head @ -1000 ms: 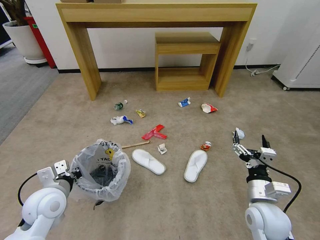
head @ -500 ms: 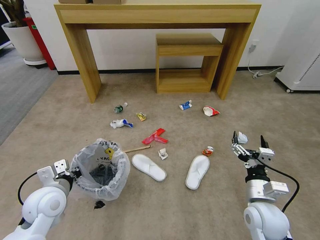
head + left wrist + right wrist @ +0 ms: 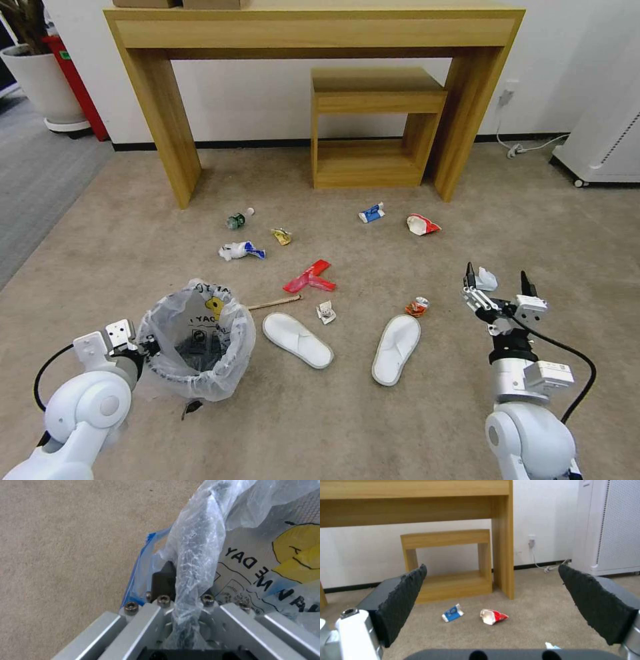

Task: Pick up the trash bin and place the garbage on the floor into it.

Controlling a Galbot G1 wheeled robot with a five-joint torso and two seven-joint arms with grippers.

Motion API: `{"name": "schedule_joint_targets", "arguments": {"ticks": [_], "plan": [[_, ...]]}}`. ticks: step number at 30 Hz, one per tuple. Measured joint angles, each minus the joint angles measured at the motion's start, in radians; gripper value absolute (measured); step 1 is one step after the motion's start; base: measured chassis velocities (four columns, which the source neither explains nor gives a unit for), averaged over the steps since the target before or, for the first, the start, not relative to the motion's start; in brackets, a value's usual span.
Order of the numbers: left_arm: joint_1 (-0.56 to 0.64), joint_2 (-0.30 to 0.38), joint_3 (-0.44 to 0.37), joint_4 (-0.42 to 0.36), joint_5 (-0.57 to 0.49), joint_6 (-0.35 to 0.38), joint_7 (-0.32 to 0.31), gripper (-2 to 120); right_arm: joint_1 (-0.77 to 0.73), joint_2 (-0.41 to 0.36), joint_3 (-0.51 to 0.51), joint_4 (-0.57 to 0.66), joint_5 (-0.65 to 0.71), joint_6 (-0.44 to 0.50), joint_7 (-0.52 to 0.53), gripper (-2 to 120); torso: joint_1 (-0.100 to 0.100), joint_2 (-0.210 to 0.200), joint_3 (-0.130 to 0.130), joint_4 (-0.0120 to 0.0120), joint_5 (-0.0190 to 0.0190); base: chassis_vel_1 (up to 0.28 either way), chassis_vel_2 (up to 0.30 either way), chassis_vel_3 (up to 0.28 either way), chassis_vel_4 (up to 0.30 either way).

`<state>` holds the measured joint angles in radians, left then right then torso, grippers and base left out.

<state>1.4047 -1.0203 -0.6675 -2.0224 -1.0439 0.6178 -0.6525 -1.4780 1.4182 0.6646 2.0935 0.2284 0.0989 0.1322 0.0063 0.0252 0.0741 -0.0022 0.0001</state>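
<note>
The trash bin [image 3: 197, 341], dark and lined with a crinkly clear bag, sits at the lower left of the head view. My left gripper [image 3: 143, 347] is shut on its bag-covered rim [image 3: 193, 555]. Whether the bin touches the floor [image 3: 320, 413] I cannot tell. The garbage lies scattered ahead: two white slippers [image 3: 297, 340] [image 3: 395, 340], red paper [image 3: 310, 277], a wooden stick [image 3: 273, 305], a paper wad [image 3: 325, 311], and a crushed can [image 3: 417, 307]. My right gripper [image 3: 497, 281] hangs open near a white wad [image 3: 485, 279], its pads [image 3: 403, 597] wide apart.
Farther off lie a small bottle [image 3: 237, 219], crumpled wrappers [image 3: 240, 251], a blue-white tube [image 3: 371, 213] [image 3: 452, 612] and a red-white wrapper [image 3: 421, 225] [image 3: 492, 616]. Behind them stand a wooden table [image 3: 313, 30], a low shelf [image 3: 373, 127] and a white unit [image 3: 603, 133]. A plant pot [image 3: 40, 87] is at the far left.
The whole head view has shifted slightly, so the camera moved. Both arms keep their pose; the left stays shut on the bin, the right stays open.
</note>
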Motion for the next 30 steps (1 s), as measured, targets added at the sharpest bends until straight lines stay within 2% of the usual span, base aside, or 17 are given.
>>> {"name": "schedule_joint_targets", "arguments": {"ticks": [15,24,27,30], "plan": [[0.020,0.000,-0.026,0.003,0.002,0.000,-0.006,0,0.008,-0.009,-0.004,-0.004,0.006,-0.014,0.008,100,0.000,0.000,0.000,0.0002,-0.0001,0.000,0.000,0.000,0.000],[0.027,-0.011,-0.028,0.001,0.008,0.000,-0.006,0,0.027,-0.022,-0.034,-0.017,0.020,-0.096,0.042,100,0.000,0.000,0.000,0.0001,0.0000,0.000,0.000,0.000,0.000],[0.029,-0.015,-0.028,0.002,0.014,0.000,-0.005,0,0.028,-0.027,-0.050,-0.014,0.057,-0.135,0.043,100,0.000,0.000,0.000,0.0000,0.0000,0.000,0.000,0.000,0.000],[0.026,-0.021,-0.027,0.005,0.016,-0.001,-0.003,0,0.043,-0.044,-0.077,-0.017,0.158,-0.208,0.081,100,0.000,0.000,0.000,0.0001,0.0000,0.000,0.000,0.000,0.000]]}}
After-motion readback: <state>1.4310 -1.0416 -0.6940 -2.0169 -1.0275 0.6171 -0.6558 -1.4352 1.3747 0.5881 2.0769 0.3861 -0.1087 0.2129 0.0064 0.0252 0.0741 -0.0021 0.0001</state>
